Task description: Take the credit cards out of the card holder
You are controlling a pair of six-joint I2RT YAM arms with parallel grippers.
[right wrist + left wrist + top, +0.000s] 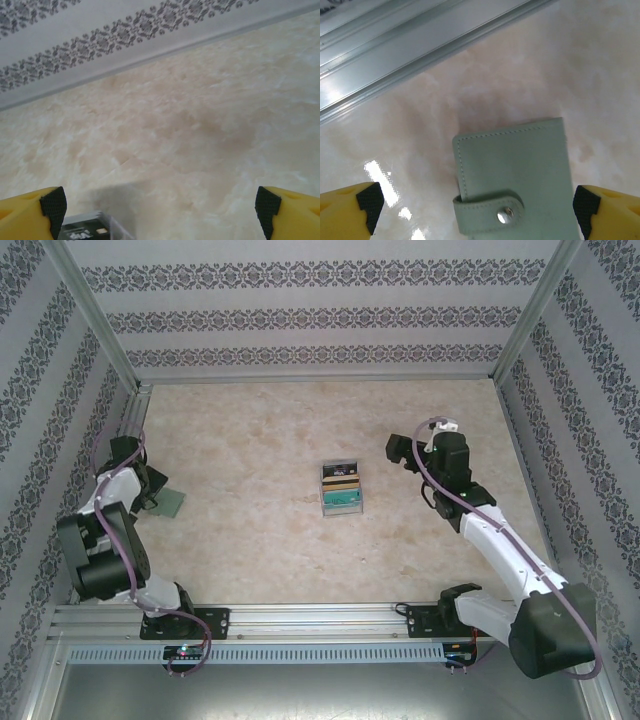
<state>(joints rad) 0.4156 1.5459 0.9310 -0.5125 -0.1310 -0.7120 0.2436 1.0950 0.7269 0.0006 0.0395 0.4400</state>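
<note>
The card holder point(338, 466) lies open at the table's middle with the credit cards in it: a black card point(338, 472) at the far end, a tan-gold card point(340, 481) under it, a teal-green card point(342, 500) nearest. My right gripper point(415, 445) hangs open to its right, apart from it. In the right wrist view the open gripper point(160, 205) holds nothing, and the holder's grey edge point(82, 218) and the black card point(85, 232) peek in at the bottom left. My left gripper point(150, 485) stands open at the far left.
A closed pale green wallet point(515, 170) with a snap strap point(506, 215) lies flat between my left gripper's point(477, 202) spread fingers, untouched; it shows by the left arm as the green wallet point(170, 503). An aluminium rail point(420, 45) runs close beside it. Patterned walls enclose the table.
</note>
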